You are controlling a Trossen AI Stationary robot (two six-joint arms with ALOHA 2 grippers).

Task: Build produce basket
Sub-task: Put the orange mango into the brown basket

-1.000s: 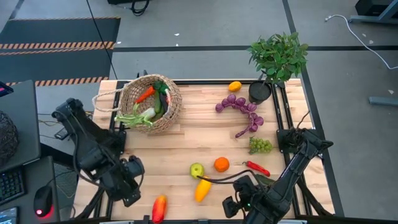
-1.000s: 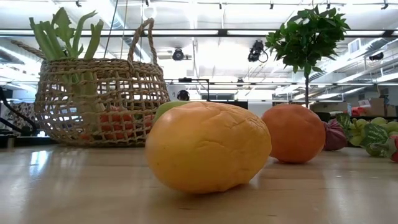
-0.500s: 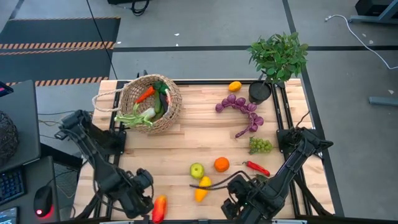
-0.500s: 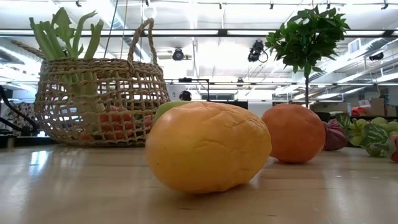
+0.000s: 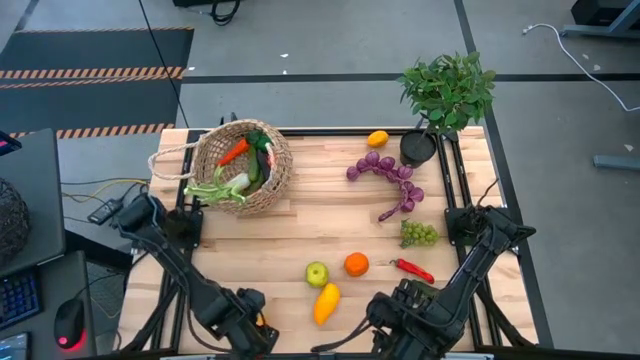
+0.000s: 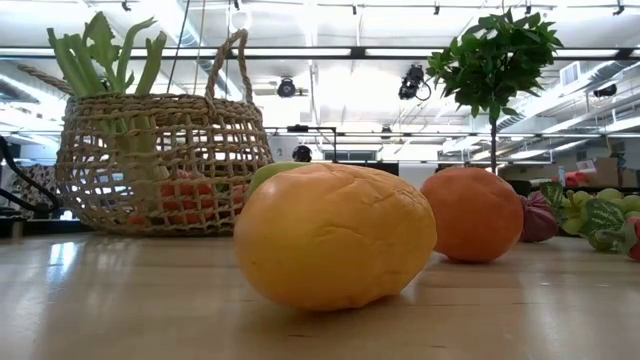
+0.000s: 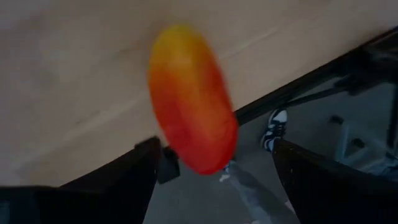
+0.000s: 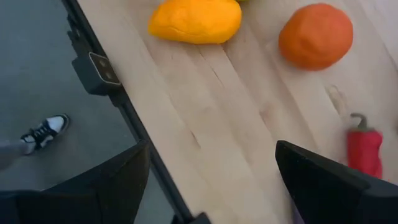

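The tan woven basket (image 5: 243, 165) stands at the table's far left with a carrot, a leek and other produce in it; the low view shows the basket (image 6: 160, 165) behind the fruit. A red-and-yellow pepper (image 7: 189, 99) lies at the table's near edge. My left gripper (image 5: 245, 320) hangs over it, open, with a finger on either side of the pepper and apart from it (image 7: 214, 149). My right gripper (image 5: 395, 322) stands open above the near edge, right of the yellow pepper (image 5: 325, 303), with nothing between its fingers (image 8: 211, 149).
A green apple (image 5: 317, 273), an orange (image 5: 356, 264), a red chili (image 5: 412, 270), green grapes (image 5: 418, 233) and a string of red onions lie loose on the table. A potted plant (image 5: 445, 90) stands at the far right corner. A person's shoe (image 8: 46, 129) shows beyond the near edge.
My left gripper has gone down and toward the table's near edge, rolling about its own axis, and now covers the red-and-yellow pepper from above. My right gripper has stayed in place and rolled about its own axis. The produce has not moved.
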